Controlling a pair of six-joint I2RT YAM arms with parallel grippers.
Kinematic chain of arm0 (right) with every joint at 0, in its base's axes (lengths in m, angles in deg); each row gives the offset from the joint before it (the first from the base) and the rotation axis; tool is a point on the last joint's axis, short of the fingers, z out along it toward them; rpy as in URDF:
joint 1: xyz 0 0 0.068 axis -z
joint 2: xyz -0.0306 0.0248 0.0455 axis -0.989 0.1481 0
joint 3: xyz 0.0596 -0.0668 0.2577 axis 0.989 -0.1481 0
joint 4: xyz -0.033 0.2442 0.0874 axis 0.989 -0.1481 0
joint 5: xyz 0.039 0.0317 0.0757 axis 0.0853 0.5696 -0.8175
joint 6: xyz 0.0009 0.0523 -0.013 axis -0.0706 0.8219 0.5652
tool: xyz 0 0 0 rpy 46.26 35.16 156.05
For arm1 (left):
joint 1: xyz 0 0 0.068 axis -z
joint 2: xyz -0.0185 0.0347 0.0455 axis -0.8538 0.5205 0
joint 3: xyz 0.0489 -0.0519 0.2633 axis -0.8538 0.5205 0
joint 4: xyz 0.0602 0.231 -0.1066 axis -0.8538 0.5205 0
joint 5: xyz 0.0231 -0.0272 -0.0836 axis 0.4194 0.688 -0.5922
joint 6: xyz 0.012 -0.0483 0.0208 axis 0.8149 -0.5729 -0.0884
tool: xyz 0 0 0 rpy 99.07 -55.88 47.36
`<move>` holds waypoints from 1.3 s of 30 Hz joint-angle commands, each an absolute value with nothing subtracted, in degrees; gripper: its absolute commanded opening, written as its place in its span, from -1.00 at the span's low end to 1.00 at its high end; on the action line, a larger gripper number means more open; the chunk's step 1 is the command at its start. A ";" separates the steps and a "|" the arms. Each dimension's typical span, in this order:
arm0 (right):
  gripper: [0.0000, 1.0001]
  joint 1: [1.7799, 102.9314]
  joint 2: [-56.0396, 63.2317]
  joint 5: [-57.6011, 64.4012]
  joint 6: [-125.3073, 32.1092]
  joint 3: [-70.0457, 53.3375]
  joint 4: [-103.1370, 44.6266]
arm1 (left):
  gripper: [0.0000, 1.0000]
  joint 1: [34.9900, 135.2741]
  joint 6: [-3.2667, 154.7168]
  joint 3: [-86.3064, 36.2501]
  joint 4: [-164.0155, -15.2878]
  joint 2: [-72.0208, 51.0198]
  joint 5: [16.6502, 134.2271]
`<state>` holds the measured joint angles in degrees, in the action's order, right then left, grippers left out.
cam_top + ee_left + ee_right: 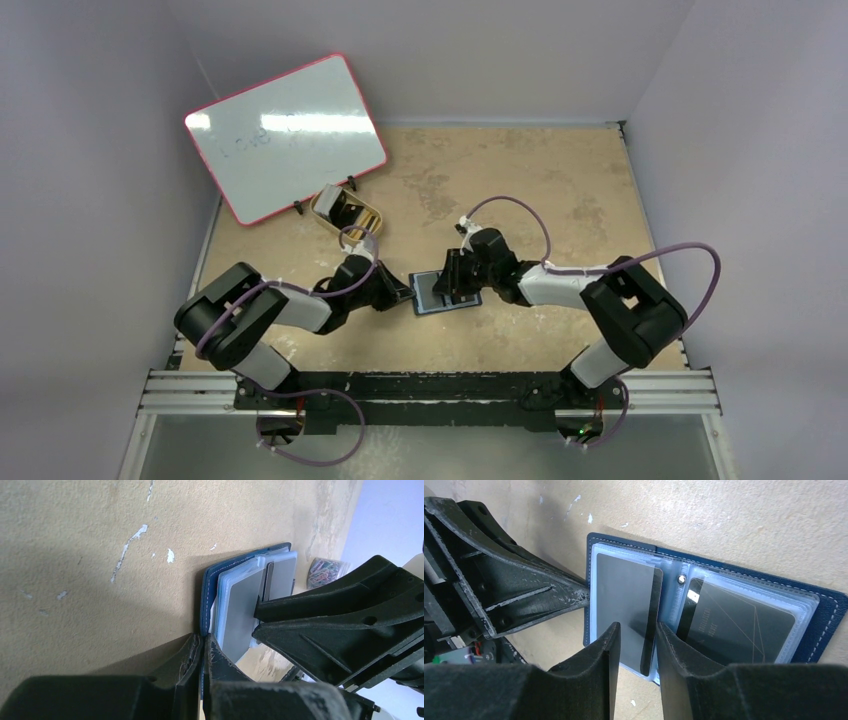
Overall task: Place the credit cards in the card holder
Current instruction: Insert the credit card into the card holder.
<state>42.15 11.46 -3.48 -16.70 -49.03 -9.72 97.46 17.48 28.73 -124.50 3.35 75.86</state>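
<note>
Left tool (202,650) clamps card holder (824,610) edge. One credit card (734,625) pocketed; second card (624,590) seemingly part-inserted, under right tool (638,630), narrow, empty.

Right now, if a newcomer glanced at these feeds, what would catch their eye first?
The open navy card holder at the centre of the table: the left claw pinches its edge, and the right claw stands open over a grey card on the half nearer the left claw. Next, the red-rimmed whiteboard propped at the far left, with a gold tin at its near edge.
</note>
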 commanded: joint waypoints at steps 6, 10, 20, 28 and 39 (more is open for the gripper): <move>-0.31 41.67 12.86 -10.18 -16.24 -46.64 -6.94 | -1.00 97.37 26.05 22.35 -105.18 -4.41 80.58; -0.29 41.66 13.57 -12.31 -17.17 -45.38 -6.77 | -1.00 96.03 29.15 19.48 -98.82 -6.19 79.81; -0.24 41.64 12.70 -11.61 -24.80 -39.76 -17.07 | -1.00 88.09 39.53 12.63 -83.17 -5.00 75.21; -0.11 41.75 12.92 -6.70 -46.96 -28.32 -31.63 | -1.00 85.98 50.39 3.20 -69.23 -1.00 75.76; -0.14 41.93 16.83 -9.46 -65.86 -23.09 -36.59 | -1.00 83.27 52.41 2.71 -66.20 -1.00 73.42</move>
<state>41.84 16.27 -8.25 -58.54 -22.54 -34.33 84.87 49.74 3.18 -68.54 -0.28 74.75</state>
